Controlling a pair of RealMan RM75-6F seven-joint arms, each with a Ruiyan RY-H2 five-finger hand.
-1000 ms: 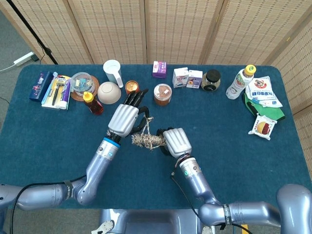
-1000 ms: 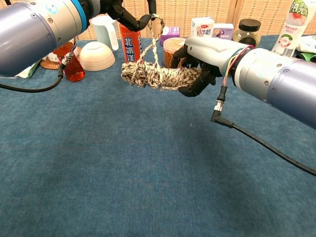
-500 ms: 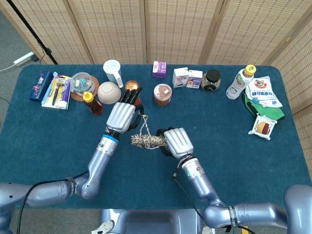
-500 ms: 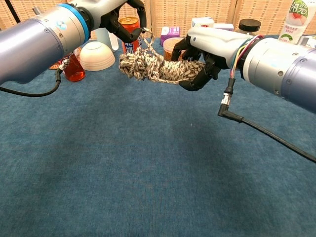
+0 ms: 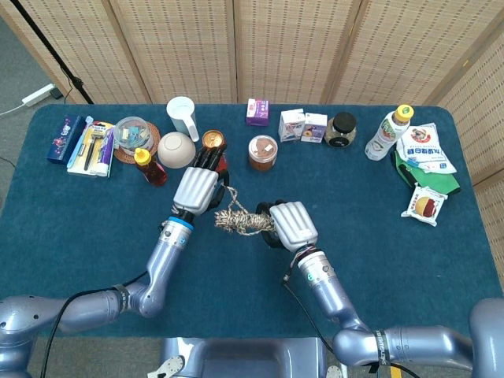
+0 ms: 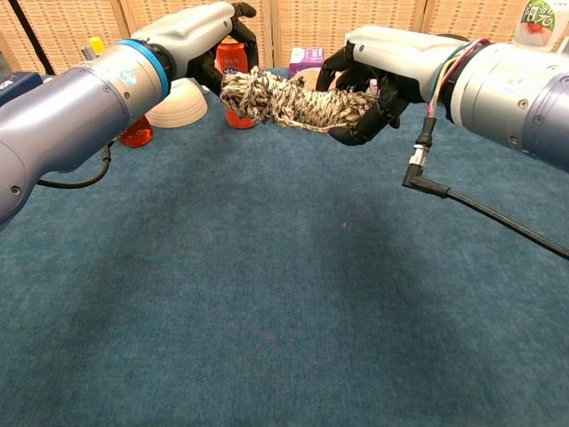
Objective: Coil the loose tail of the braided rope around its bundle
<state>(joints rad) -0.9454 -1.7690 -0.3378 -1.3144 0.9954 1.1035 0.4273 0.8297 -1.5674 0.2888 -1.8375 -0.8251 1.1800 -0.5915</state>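
Rope bundle [image 6: 293,102] held off the blue worktop [image 6: 267,311]: right hand [image 6: 378,67] grips one end, left hand [image 6: 209,40] closed at the other. Wicker screens [image 5: 236,47] behind.

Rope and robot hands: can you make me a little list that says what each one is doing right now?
rope: bundled, held up off the table between both hands
right hand: grips one end of the bundle
left hand: at the other end, touching the rope; exact hold hard to see
table: blue cloth
behind the rope: white bowl, red can
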